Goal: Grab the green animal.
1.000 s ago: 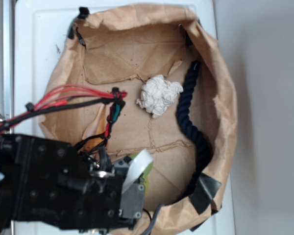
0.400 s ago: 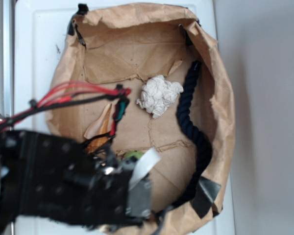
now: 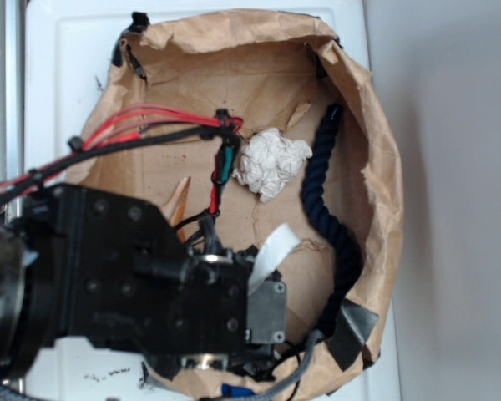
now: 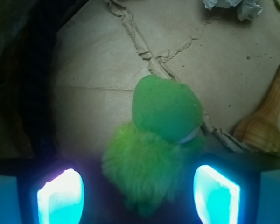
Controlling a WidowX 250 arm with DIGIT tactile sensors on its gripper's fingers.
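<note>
Gripper (image 4: pixel 137 196) spread open, fingers (image 4: pixel 60 196) flanking green animal (image 4: pixel 158 140) without apparent contact. Lying on brown paper (image 4: pixel 98 60) beside orange seashell (image 4: pixel 263 126); possibly near the paper's front edge.

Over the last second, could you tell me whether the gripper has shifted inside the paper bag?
Yes. In the exterior view the gripper has moved right and slightly away from the bottom edge, closer to the dark rope, which has stayed put.

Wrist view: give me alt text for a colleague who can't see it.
The green animal, a fuzzy lime lump with a smooth rounded flap, lies on brown paper between the open gripper's two glowing fingertips, untouched by either. An orange spiral seashell lies at right, and white crumpled paper shows at the top edge.
</note>
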